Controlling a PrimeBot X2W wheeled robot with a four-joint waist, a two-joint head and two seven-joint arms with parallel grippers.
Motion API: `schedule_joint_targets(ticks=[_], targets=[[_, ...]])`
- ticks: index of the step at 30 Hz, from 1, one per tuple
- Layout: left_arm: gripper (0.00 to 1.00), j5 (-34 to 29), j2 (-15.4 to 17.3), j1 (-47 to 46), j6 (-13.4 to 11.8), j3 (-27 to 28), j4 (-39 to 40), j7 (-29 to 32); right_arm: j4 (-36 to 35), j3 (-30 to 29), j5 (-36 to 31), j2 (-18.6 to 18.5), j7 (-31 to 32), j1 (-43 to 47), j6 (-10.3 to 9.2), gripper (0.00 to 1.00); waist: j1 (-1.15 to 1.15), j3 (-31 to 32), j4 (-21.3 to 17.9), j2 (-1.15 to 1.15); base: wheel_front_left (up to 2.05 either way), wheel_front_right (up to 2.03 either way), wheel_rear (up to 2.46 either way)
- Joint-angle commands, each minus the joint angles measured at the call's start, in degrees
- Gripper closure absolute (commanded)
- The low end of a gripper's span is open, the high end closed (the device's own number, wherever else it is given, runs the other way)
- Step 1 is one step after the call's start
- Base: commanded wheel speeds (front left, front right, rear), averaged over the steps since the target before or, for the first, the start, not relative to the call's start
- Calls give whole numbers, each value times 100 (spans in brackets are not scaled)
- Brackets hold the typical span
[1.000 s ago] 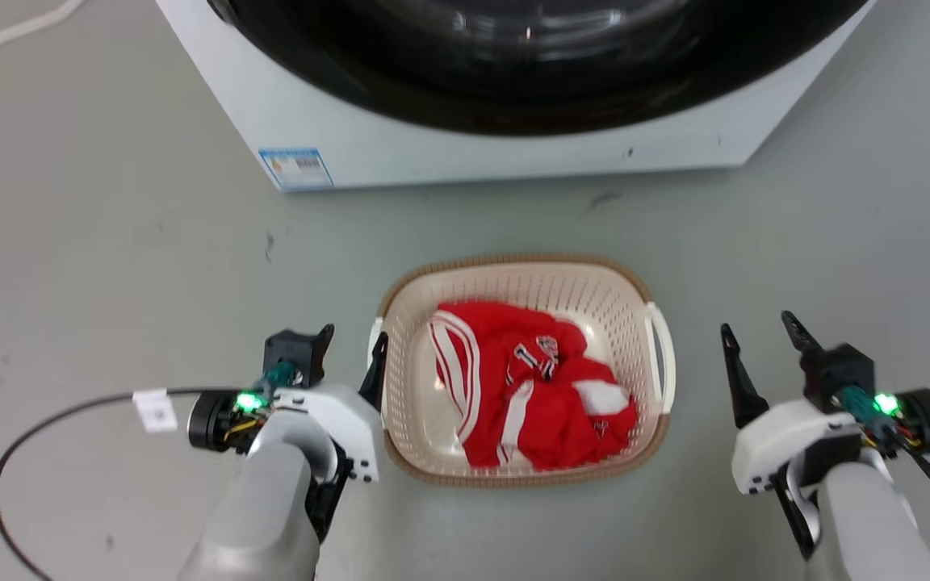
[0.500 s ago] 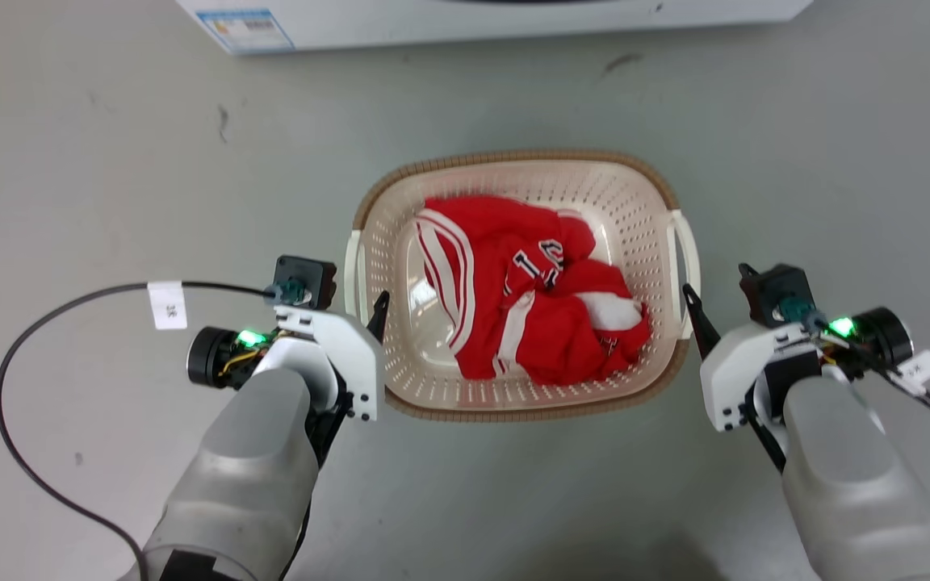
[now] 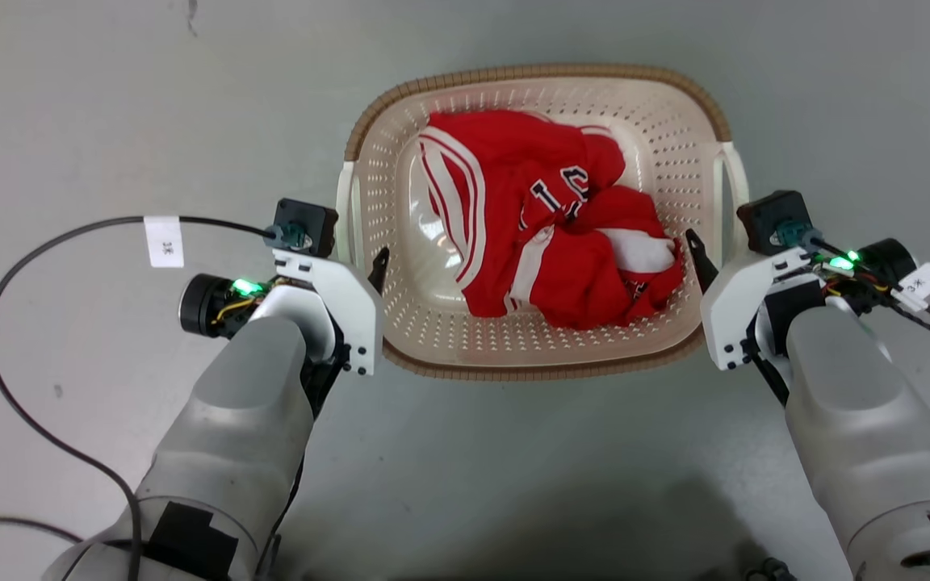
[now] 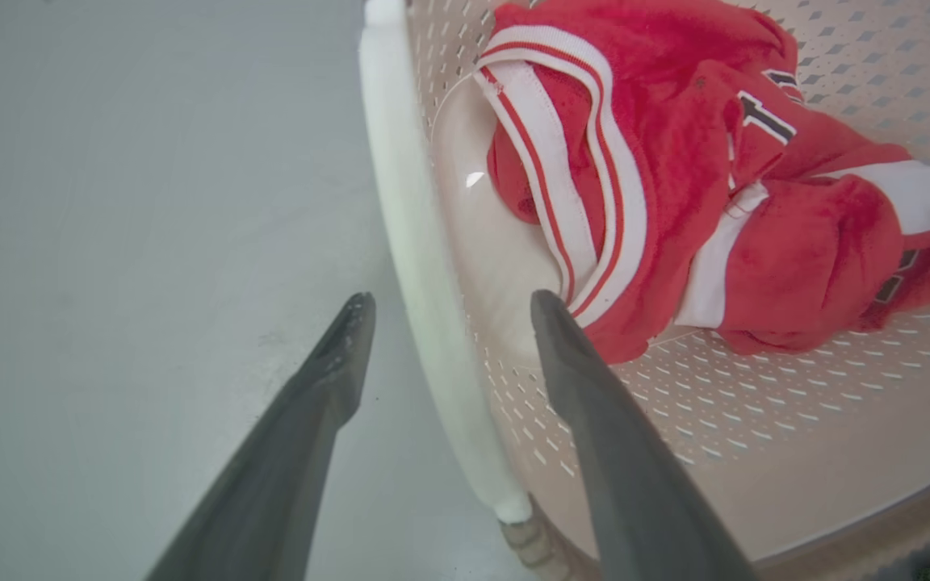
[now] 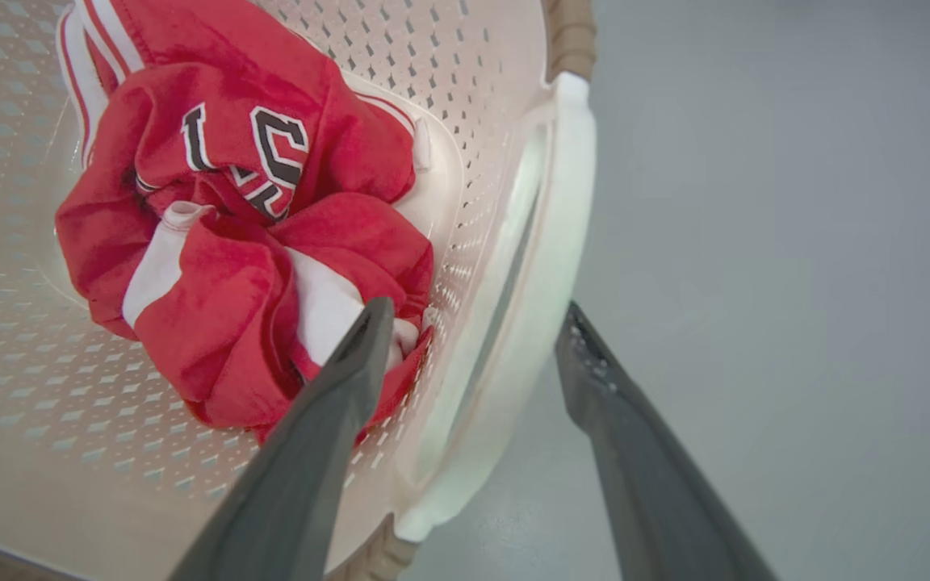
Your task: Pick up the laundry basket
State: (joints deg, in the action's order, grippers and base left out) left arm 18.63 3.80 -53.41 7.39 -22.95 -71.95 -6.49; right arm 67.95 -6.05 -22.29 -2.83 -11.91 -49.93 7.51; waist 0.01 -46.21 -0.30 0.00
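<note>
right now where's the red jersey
In the head view the red jersey lies crumpled inside the laundry basket on the grey floor, its bunched end nearest the right gripper.

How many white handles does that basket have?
2. The left handle runs along the laundry basket's left side, between the open left gripper's fingers. The right handle runs along its right side, between the open right gripper's fingers. None seem hidden.

The red garment (image 3: 546, 218) is showing black, white-edged characters, partly folded, seemingly a 1, while white cable tags (image 3: 163, 240) are carrying unreadably small print.
</note>
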Motion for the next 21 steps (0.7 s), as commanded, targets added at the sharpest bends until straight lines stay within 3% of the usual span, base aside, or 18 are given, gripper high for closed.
schedule_joint_targets(ticks=[1,9,10,11,12,21], targets=[[0,65,27,-115,4,-46,-19,19,37,-13,-73,-9,41,-114,-4,0,-1,-140,34,0,0,0,0],[0,252,72,-288,5,-303,-65,3,138,-36,-131,-9,142,-329,-4,0,-1,-334,104,0,0,0,0],[27,277,70,-299,4,-339,-71,18,164,-23,-126,-8,165,-340,-4,0,-1,-338,113,0,0,0,0],[96,295,67,-310,4,-369,-75,21,174,-36,-95,-9,162,-352,-4,84,-1,-339,120,0,0,0,0],[100,317,67,-315,4,-412,-83,62,189,-31,-109,-11,187,-356,-4,100,-1,-337,122,0,0,0,0],[100,555,94,-244,5,-695,-104,160,343,88,-61,-30,396,-277,-4,100,-1,-135,135,0,0,0,0]])
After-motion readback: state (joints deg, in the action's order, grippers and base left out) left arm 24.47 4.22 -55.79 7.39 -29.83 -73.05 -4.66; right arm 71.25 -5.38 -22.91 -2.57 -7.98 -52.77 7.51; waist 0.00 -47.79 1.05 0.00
